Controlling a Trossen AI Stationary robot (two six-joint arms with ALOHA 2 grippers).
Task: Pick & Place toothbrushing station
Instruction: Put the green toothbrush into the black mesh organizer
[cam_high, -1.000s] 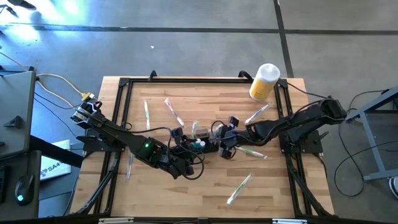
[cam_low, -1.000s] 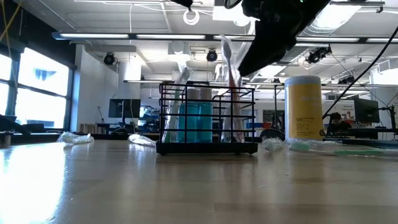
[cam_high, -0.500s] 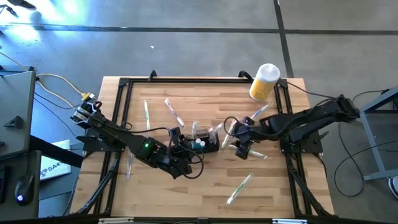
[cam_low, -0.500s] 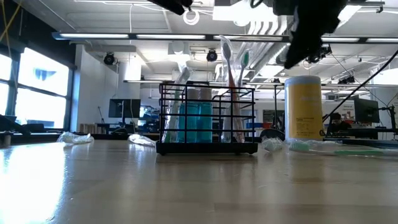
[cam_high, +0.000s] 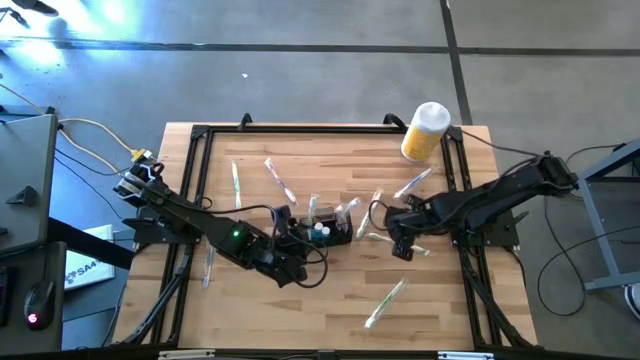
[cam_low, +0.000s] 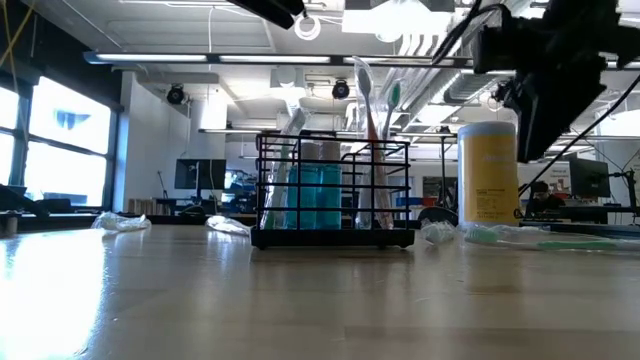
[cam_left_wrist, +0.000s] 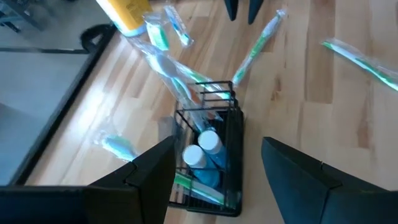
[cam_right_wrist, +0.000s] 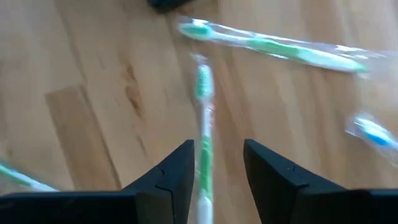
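The black wire caddy (cam_high: 326, 232) stands on its base at the table's middle; in the low view (cam_low: 332, 195) it holds blue tubes and several upright toothbrushes (cam_low: 372, 100). My left gripper (cam_high: 300, 238) is open, its fingers on either side of the caddy (cam_left_wrist: 208, 162) without touching it. My right gripper (cam_high: 398, 240) (cam_low: 535, 100) is open and empty, raised above the table to the right of the caddy. A wrapped green toothbrush (cam_right_wrist: 202, 124) lies on the table below and between its fingers.
Several wrapped toothbrushes lie loose on the table: far left (cam_high: 236, 180), far middle (cam_high: 279, 180), right (cam_high: 412, 184) and near right (cam_high: 385, 302). A yellow cylinder with a white lid (cam_high: 425, 130) stands at the far right corner. A black frame (cam_high: 200, 135) rims the table.
My right gripper has drawn away from over the caddy toward the table's right edge. A green-headed toothbrush that was under it now stands in the caddy. The caddy and my left gripper have kept still.
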